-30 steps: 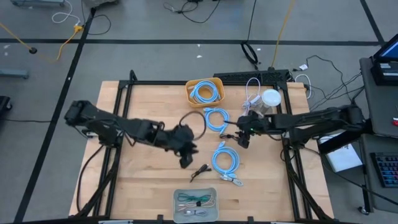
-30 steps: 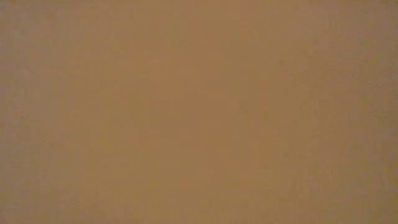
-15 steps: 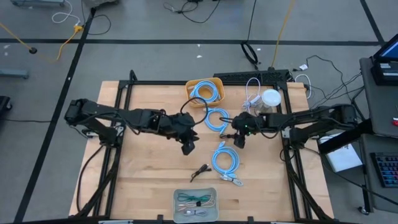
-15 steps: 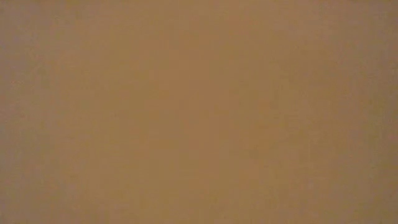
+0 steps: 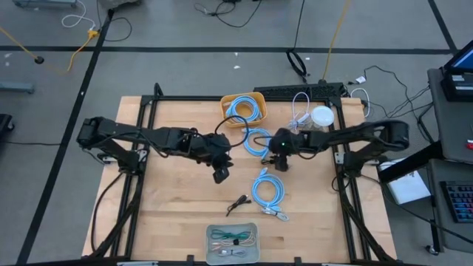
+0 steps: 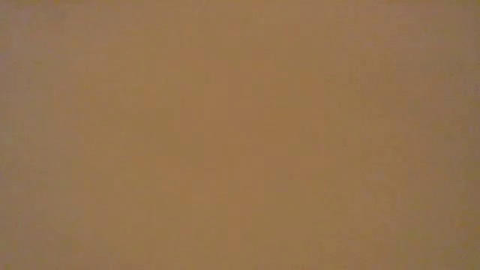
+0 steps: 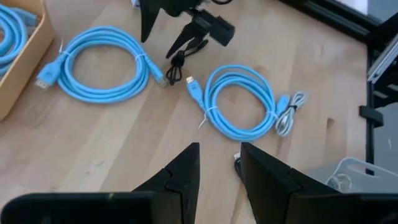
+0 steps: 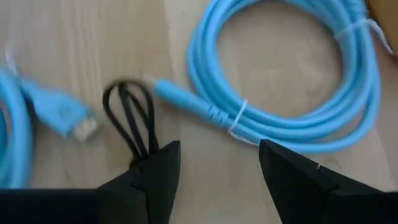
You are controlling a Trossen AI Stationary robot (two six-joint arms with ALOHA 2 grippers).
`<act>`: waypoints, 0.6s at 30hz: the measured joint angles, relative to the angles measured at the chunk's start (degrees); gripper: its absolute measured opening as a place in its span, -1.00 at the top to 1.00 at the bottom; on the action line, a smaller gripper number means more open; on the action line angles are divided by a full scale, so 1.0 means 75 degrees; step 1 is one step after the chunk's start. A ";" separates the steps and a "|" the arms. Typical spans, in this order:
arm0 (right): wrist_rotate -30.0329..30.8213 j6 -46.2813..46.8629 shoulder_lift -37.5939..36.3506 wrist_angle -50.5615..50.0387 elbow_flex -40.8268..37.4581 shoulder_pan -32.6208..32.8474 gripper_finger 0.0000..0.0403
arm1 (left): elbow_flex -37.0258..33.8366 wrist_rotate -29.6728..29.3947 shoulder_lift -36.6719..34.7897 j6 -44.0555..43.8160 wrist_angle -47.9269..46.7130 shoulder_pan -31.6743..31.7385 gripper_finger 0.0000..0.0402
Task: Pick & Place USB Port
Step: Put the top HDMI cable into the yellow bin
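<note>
Two coiled blue USB cables lie flat on the wooden table: one (image 5: 256, 140) mid-table, one (image 5: 267, 190) nearer the front edge. A small black cable loop (image 8: 127, 115) lies between them. My right gripper (image 8: 217, 155) hangs open low over this spot, slanting down, one finger beside the black loop and the mid coil's plug end (image 8: 186, 99) ahead of the gap. I cannot tell whether that finger touches the loop. My left gripper (image 7: 219, 155) stands partly open over bare wood, left of the near coil (image 7: 239, 102), nothing between its fingers. The low view shows only a blank brown field.
A yellow tray (image 5: 227, 103) at the far edge holds another blue coil. A short black cable (image 5: 238, 203) and a grey-white cable (image 5: 277, 214) lie near the front coil. A clear tray (image 5: 211, 236) of cables stands at the front edge. A white round object (image 5: 321, 116) is at the far right.
My right gripper has gone toward the table's left and down, coming in over the gap between the two blue coils. My left gripper has moved a little toward the far edge and then stopped. The cables have not moved.
</note>
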 joint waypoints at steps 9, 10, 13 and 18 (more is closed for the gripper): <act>0.1011 -0.2919 0.0203 0.0039 0.0584 0.0170 -0.04 | 0.0000 0.0000 0.0000 -0.0192 -0.0386 -0.0032 0.40; 0.1008 -0.3070 0.0245 0.0037 0.0662 0.0134 -0.04 | 0.0000 -0.0001 0.0000 -0.0227 -0.0421 -0.0037 0.40; 0.0994 -0.3507 0.0480 -0.0167 0.0835 -0.0001 -0.04 | 0.0000 -0.0029 0.0000 -0.0271 -0.0447 -0.0079 0.40; 0.1014 -0.3711 0.0630 -0.0549 0.0886 -0.0141 -0.04 | 0.0000 -0.0028 0.0000 -0.0294 -0.0455 -0.0125 0.40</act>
